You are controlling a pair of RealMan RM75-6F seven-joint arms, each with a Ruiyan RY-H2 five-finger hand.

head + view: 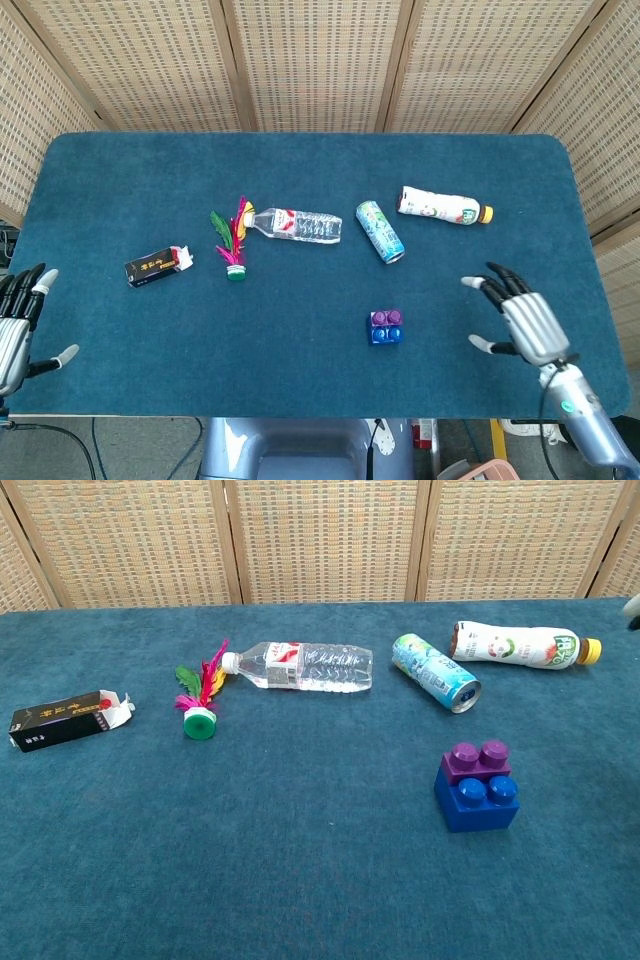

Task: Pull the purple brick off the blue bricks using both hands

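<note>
head view shows your right hand [522, 322] over the cloth well to the right of the brick stack, fingers spread and holding nothing. your left hand [20, 325] sits at the table's left edge, far left of the stack, also splayed and empty. the chest view catches only a sliver at its right border, too little to read.

the purple brick [478, 761] sits on the rear half of the blue bricks [478, 802], leaving the blue front studs bare. the stack stands alone on the teal table [300, 370], nearer you than the can [380, 231], which lies just behind it, and well right of the shuttlecock [231, 243] and the black carton [156, 267].

the step in hand looks like the approach, so nothing is gripped yet. bring the right hand in low from the stack's right side and settle on one brick only; the purple one is small, so pinch its side walls rather than wrapping over both colours. bring the left hand across for the blue base, and have it pinned before you pull. lift the purple straight up off the studs; a sideways tug would likely skid the whole stack toward the can.
</note>
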